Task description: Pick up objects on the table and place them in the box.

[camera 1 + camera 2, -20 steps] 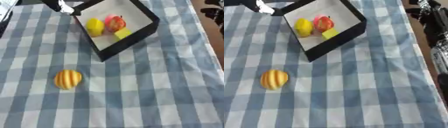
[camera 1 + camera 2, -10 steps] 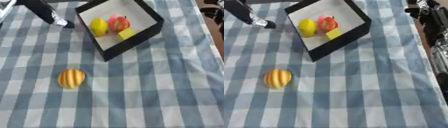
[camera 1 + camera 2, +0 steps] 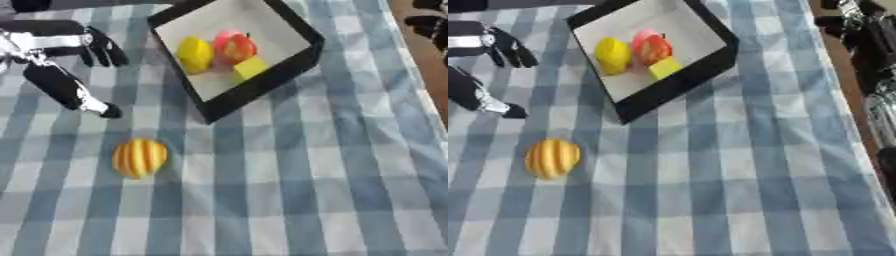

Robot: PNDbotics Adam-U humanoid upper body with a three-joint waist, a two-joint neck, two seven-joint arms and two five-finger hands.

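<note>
Since 1 second ago my left hand (image 3: pixel 70 65) has come down from the upper left corner toward the striped yellow fruit (image 3: pixel 140 158), which lies alone on the checked cloth (image 3: pixel 306 190) at lower left. That hand is spread wide, holding nothing, well above the fruit. I see 4 items already in the box (image 3: pixel 262 87): a lemon (image 3: pixel 194 54), a pink fruit, a red fruit (image 3: pixel 234 46), a yellow block (image 3: pixel 249 68). I judge 1 pick remains.
</note>
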